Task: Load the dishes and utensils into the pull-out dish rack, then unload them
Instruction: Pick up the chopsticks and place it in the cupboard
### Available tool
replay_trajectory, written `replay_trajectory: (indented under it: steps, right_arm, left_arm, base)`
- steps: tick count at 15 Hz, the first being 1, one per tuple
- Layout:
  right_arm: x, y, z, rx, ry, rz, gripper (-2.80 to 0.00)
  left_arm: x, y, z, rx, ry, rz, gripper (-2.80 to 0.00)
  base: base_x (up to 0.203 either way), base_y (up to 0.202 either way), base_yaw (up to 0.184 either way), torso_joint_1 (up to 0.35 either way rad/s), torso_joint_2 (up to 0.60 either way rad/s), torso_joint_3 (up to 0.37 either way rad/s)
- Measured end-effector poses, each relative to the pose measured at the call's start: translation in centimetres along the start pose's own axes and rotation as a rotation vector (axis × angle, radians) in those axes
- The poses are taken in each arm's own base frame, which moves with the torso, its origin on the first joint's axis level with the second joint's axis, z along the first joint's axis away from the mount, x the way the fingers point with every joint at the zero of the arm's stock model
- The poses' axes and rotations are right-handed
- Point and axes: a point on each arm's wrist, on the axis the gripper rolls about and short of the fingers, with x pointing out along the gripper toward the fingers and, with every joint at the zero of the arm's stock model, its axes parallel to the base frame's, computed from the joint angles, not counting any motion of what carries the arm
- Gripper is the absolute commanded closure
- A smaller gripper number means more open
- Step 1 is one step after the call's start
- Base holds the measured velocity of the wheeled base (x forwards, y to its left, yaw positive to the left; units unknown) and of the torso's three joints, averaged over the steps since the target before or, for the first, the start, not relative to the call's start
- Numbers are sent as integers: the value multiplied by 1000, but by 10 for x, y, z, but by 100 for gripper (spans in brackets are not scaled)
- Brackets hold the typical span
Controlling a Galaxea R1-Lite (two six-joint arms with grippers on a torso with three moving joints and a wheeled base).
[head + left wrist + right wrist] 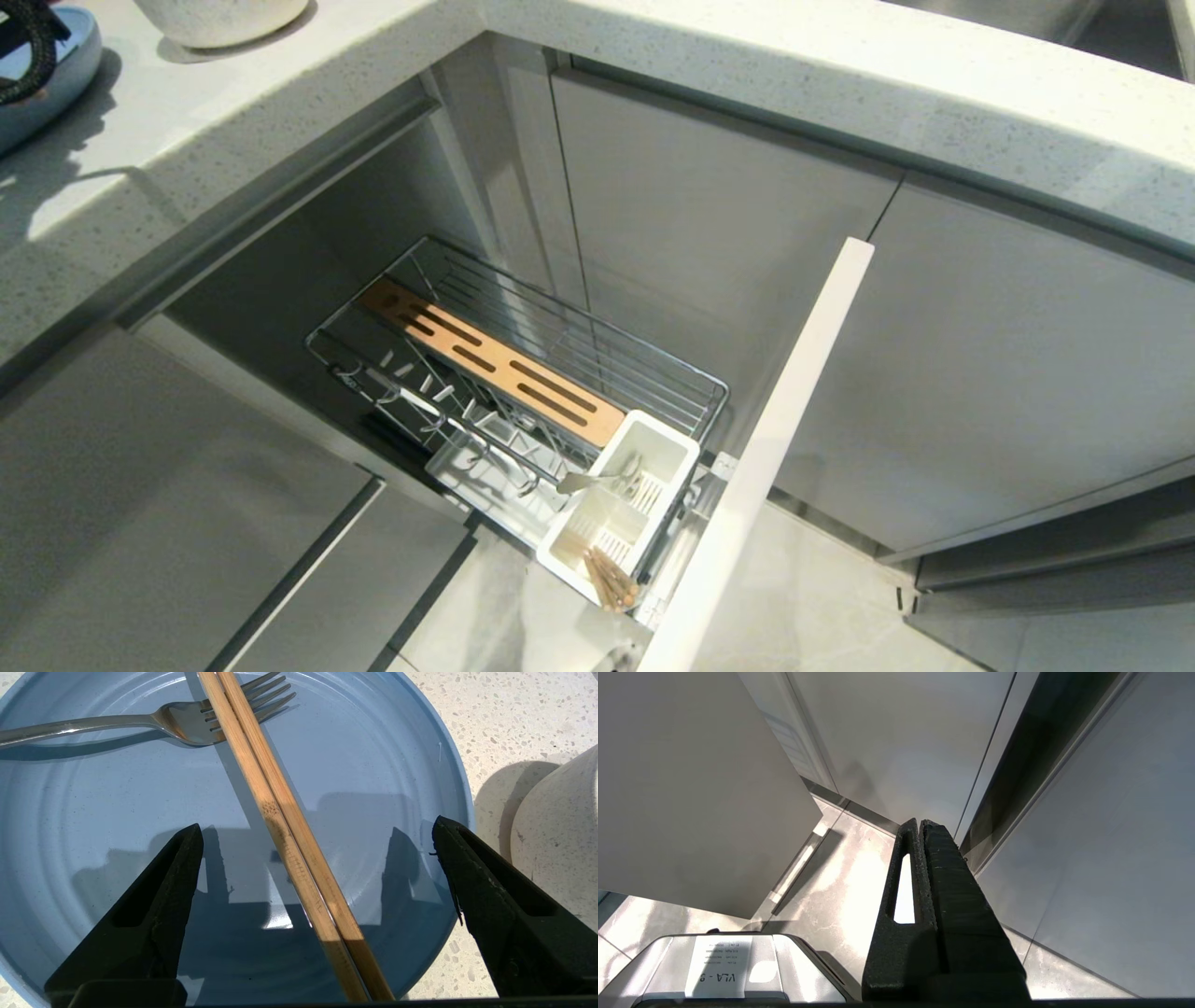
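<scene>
Chopsticks (299, 849), a light-wood pair, lie side by side across the blue plate (373, 765) on the counter (490, 714), over the tines of a silver fork (140, 721), with the left pincer (317, 830) spread wide astride them, holding nothing. Looks like the load step; more chopsticks (611, 579) and a spoon (597, 480) stay in the rack (560, 364) cup (621, 509), and next means closing the left pincer on the pair on the plate. Right pincer (920, 826) is pressed closed, parked near the floor (840, 882).
</scene>
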Motion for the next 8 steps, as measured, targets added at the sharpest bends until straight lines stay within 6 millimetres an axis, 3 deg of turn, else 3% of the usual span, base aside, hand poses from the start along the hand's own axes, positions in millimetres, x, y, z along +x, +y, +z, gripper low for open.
replay_trajectory:
  steps: [8]
  right_arm:
    - [0,0,0,0,0,0,0]
  left_arm:
    - [-1,1,1,-2,-3,-1,0]
  base:
    - [0,0,0,0,0,0]
